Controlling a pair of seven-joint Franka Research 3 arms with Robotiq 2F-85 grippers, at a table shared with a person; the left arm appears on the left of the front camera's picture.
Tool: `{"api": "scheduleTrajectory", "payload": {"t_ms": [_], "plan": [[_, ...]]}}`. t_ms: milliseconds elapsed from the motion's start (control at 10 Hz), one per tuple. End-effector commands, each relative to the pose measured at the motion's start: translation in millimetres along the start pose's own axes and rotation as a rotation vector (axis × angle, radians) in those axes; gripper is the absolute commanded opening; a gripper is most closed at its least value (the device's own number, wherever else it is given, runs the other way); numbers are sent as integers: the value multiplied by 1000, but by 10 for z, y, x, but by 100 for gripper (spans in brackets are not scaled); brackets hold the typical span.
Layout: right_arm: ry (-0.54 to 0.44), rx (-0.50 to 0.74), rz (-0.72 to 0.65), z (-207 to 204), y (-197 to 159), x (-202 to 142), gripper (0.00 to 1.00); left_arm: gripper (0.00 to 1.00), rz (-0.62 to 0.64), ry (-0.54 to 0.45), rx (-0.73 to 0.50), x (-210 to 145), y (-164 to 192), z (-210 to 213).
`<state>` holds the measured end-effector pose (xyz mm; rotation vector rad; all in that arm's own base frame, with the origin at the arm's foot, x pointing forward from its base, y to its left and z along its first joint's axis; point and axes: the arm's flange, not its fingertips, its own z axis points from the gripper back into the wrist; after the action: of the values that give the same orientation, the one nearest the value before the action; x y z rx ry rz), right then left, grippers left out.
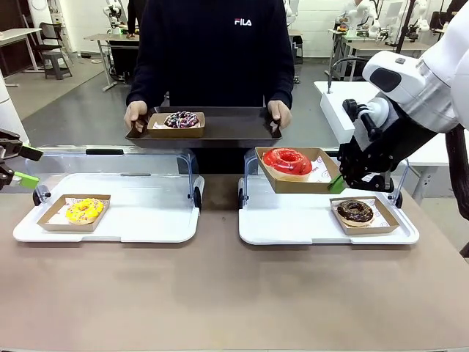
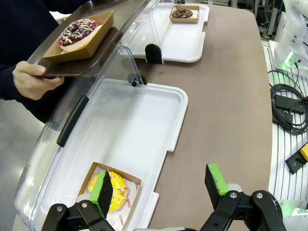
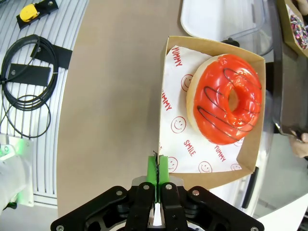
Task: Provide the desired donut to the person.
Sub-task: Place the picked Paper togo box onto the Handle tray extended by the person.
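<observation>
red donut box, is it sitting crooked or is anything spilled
It is not resting on anything: the right gripper is shut on one edge of the red donut box, holding it above the white tray. Held by that edge alone, it looks slightly tilted. Nothing is spilled.

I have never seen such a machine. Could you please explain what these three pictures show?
Two white robot arms work at a table, facing a person who holds a dark tray carrying a sprinkled donut. The wide picture looks across the table; the other two come from cameras on each wrist. The right gripper is shut on the box of a red donut. The left gripper is open, near a yellow donut. A boxed chocolate donut lies on a white tray.
</observation>
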<state>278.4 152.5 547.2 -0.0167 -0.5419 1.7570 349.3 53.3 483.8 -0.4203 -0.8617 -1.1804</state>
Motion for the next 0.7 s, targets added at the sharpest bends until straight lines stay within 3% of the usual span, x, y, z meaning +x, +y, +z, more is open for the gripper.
{"api": "scheduleTrajectory", "payload": {"t_ms": [0, 600], "plan": [[6, 5, 3, -5, 19, 15, 0, 100, 0, -17, -3, -14, 4, 8], [6, 5, 3, -5, 19, 15, 0, 100, 0, -17, -3, -14, 4, 8]]}}
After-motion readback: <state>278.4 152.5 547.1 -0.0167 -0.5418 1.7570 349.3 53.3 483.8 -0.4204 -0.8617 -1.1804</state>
